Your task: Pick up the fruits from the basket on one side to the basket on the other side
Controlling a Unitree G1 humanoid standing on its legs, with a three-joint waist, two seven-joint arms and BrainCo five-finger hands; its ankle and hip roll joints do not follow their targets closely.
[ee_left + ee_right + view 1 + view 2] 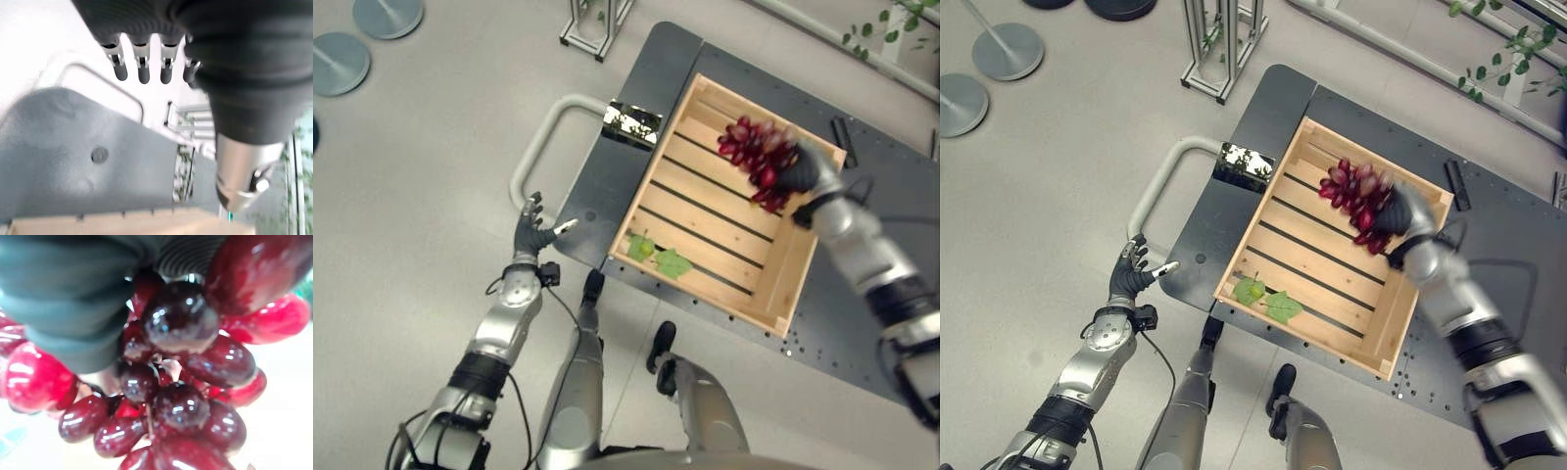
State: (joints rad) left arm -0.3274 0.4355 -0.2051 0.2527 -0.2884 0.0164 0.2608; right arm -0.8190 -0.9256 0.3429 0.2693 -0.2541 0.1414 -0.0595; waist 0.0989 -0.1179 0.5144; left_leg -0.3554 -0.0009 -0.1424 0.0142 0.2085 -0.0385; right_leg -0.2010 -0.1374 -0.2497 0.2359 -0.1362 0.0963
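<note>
A bunch of red grapes (pixel 1356 204) is held by the right hand (pixel 1402 213) above the far part of a wooden crate (pixel 1278 318). The grapes are seen pressed close against the dark cover of the hand in the right wrist view, where they hang as a tight cluster (pixel 181 401). The hand is wrapped round one end of the bunch, and the rest of the bunch juts out toward the crate's far left corner. The fingers themselves are mostly hidden by the fruit and the cover, but the bunch is clearly gripped and lifted clear of the slats.

The crate is set on a dark grey cart (pixel 1258 132) with a pale tube handle (pixel 1157 176) at its left end. Two green leaves (pixel 1266 299) are seen lying on the slatted floor at the near left corner of the crate, well apart from the grapes. A small shiny black box (pixel 1245 166) is seen on the cart top just beside the crate's left wall.

The left hand (pixel 533 231) is held out over the floor near the cart's handle, apart from the cart. Its fingers (pixel 143 68) are spread and nearly straight, and nothing is held in it
</note>
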